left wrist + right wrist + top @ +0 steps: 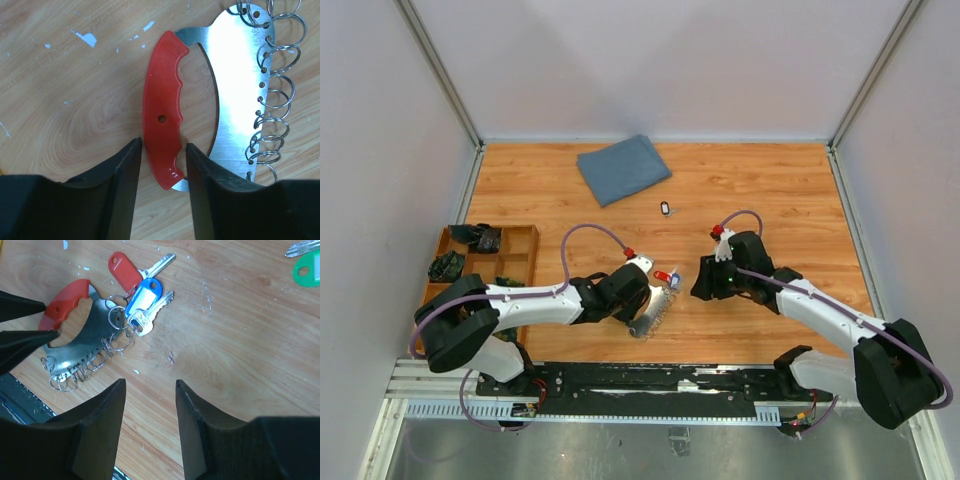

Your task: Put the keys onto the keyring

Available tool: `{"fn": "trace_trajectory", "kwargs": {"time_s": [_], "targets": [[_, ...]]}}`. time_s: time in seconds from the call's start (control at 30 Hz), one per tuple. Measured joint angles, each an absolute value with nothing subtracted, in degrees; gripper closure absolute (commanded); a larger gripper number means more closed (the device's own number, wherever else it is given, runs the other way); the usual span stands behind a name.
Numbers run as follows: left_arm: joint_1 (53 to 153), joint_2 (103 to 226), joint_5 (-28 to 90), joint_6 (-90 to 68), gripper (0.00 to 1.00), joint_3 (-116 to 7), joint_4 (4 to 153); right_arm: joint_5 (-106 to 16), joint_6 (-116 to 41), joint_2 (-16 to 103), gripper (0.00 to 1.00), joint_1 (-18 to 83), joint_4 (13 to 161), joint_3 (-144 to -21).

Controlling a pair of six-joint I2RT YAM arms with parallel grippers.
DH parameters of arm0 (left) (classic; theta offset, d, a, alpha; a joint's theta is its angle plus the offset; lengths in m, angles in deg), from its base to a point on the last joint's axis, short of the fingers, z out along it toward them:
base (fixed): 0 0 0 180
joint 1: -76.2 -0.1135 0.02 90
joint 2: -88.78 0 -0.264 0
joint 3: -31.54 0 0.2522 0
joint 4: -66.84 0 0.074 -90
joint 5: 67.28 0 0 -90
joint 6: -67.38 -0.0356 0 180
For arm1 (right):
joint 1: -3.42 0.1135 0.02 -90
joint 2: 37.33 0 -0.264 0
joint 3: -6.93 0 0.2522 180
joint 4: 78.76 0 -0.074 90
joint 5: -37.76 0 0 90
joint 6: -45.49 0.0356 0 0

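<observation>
Left arm (535,298) low, left jaws flanking keyring (162,120) handle, grip uncertain, right arm (810,300) bent, right jaws open near keys (142,301)

Shiny steel keyring (235,100), wood-grain table (75,125)

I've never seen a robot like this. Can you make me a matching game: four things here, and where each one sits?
1 keyring's red handle
2 blue cloth
3 wooden tray
4 blue-tagged key

A at the left edge of the table
B between the fingers of the left gripper
C at the far side
D beside a red-tagged key

Pairs: 1-B, 2-C, 3-A, 4-D
</observation>
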State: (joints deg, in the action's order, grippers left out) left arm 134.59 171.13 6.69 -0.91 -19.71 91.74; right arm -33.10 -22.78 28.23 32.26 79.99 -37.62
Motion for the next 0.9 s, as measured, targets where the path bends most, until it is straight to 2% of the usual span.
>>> {"fn": "trace_trajectory", "kwargs": {"time_s": [0.1,0.3,0.6,0.9], "targets": [[134.7,171.0,6.8,-0.9,0.46,-20.1,92.6,-32.5,-20.7,29.2,0.58,32.3,82.5,-36.9],[134.8,167.7,6.2,-0.9,0.46,-21.2,93.4,-32.2,-16.6,30.9,0.59,32.7,86.5,-35.0],[134.8,165.1,8.1,-1.0,0.63,-21.7,87.7,-29.9,-8.3,37.9,0.57,36.5,96.1,-32.0],[134.8,166.1,11.9,0.2,0.67,-21.6,83.6,-26.1,-4.4,44.3,0.59,38.4,106.9,-31.9]]}}
